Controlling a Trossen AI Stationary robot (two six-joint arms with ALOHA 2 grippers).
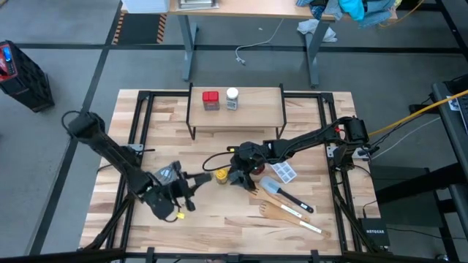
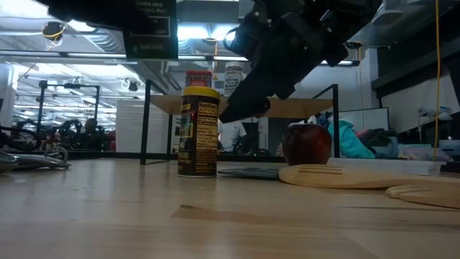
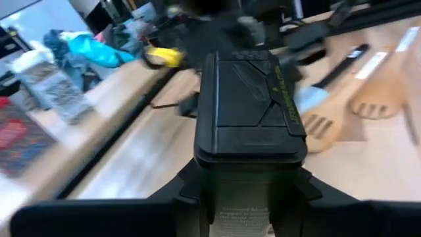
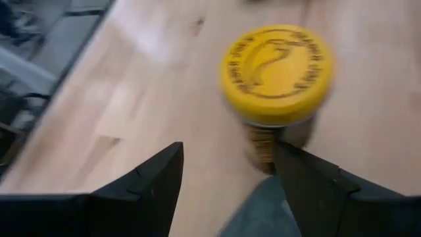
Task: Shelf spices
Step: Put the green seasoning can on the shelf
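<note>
Two spice containers [image 1: 221, 99] on shelf [image 1: 235, 117]; third jar [image 1: 219, 176] on table [image 1: 219, 219] before it.

The table [image 1: 219, 219] is pale wood in jointed strips with a smooth, faintly shiny finish. The shelf [image 1: 256, 109] has a light wooden top on thin black metal legs. The yellow-lidded jar [image 4: 276, 66] wears a smooth plastic-looking lid with an embossed mark and a printed paper-like label. The dark tin [image 3: 250, 99], held in the left gripper [image 3: 243, 191], looks matt black with moulded lid lines. The right gripper [image 4: 227, 171] has matt black fingers
</note>
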